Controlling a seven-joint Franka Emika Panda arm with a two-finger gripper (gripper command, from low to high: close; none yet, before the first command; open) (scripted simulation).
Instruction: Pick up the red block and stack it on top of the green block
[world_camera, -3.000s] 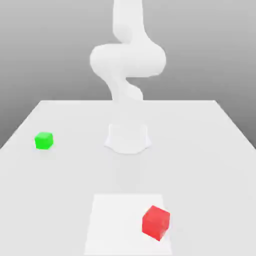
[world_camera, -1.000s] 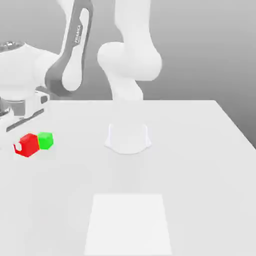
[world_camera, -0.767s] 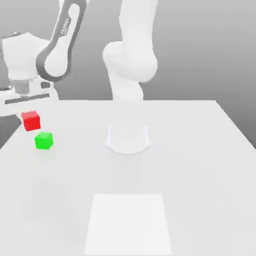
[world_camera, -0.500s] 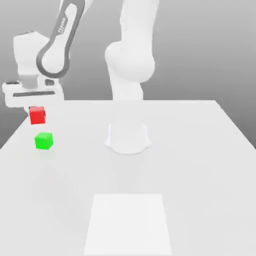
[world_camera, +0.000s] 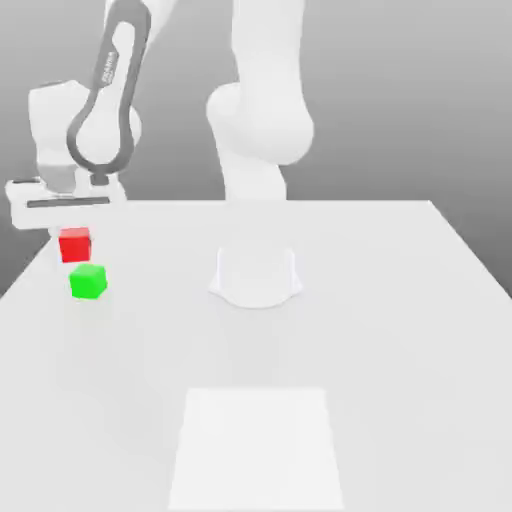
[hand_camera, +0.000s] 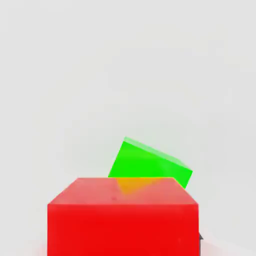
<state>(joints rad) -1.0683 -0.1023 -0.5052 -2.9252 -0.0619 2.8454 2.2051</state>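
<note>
red block (world_camera: 75, 246) lower now, clenched in jaws (world_camera: 75, 240), green block (world_camera: 88, 282) near, white square (world_camera: 256, 448) well apart

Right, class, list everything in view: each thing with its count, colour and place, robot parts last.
red block: one, red, held at the gripper, just above the green block in the exterior view
green block: one, green, on the table
table: one, pale grey, under the green block
square patch: one, white, on the table's near part
gripper: one, white, over the table's far corner at the exterior view's left
arm: one, white with dark grey trim, beyond the square patch
</note>
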